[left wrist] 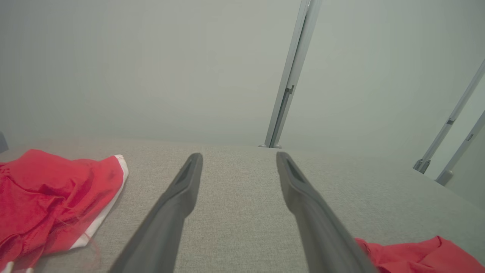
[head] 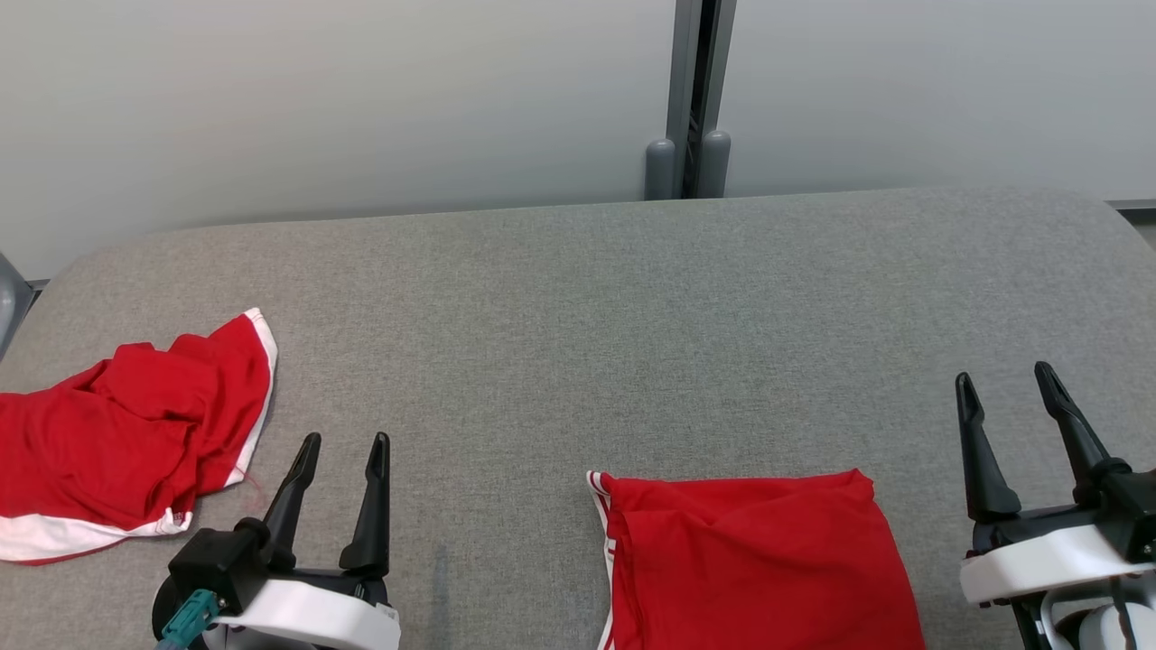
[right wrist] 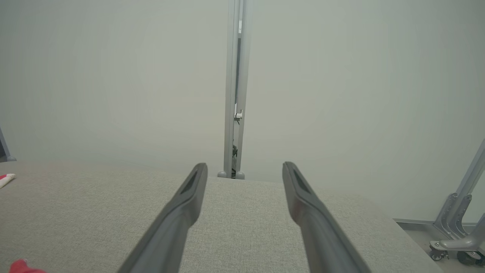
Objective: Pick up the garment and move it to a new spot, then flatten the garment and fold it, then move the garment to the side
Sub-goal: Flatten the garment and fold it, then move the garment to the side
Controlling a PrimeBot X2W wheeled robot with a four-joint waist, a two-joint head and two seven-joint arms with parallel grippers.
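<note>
A folded red garment (head: 754, 560) with white side stripes lies flat at the table's near edge, right of centre; its corner shows in the left wrist view (left wrist: 420, 256). A second red garment (head: 126, 433) with white trim lies crumpled at the left, also seen as a heap (left wrist: 53, 197) in the left wrist view. My left gripper (head: 345, 444) stands open between the two garments, holding nothing. My right gripper (head: 1005, 377) stands open to the right of the folded garment, apart from it. Both pairs of fingers (left wrist: 182, 197) (right wrist: 189, 197) hover over bare cloth.
The grey fabric-covered table (head: 578, 316) runs wide, with rounded far corners. A pale wall with a grey vertical post (head: 691, 99) stands behind it. Wheeled metal frame legs (right wrist: 454, 235) stand off the table's right side.
</note>
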